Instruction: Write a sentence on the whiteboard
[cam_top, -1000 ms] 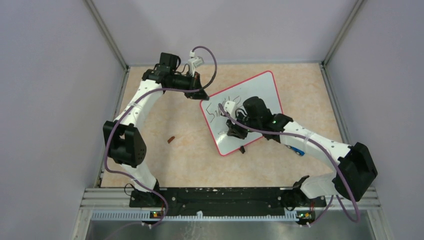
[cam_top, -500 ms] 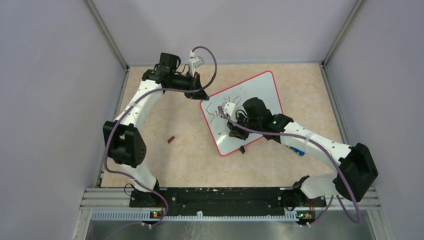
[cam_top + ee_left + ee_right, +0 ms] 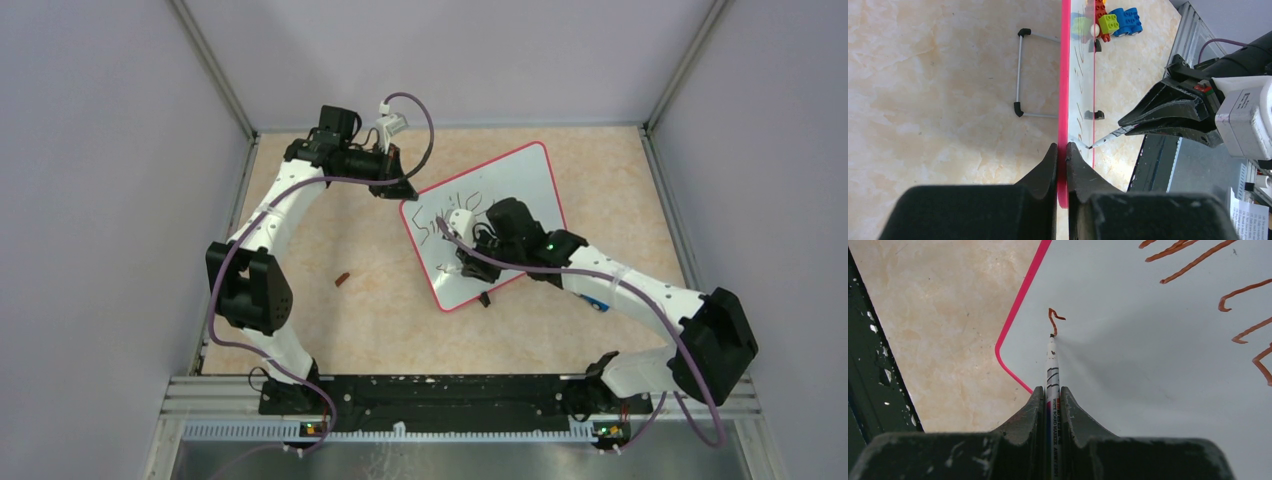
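White rounded-corner whiteboard with pink-red rim (image 3: 525, 175) sits skewed, one o'clock of centre on beige marbled surface (image 3: 350, 320). Left pincer (image 3: 1061, 148) clamped on its ten-o'clock rim, likely as anchor against sliding. Right pincer (image 3: 1050, 392) clamped on thin white marker (image 3: 1051, 357). Tip touches board near seven-o'clock corner, apparently beginning lower line of brownish-red handwritten sentence (image 3: 1055, 320).

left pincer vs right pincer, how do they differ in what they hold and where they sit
The left pincer clamps the whiteboard by its pink rim; the right pincer clamps a marker. The left pincer sits at the board's edge, while the right pincer is over its white face, marker tip at a brownish-red stroke. Both are shut on what they hold.
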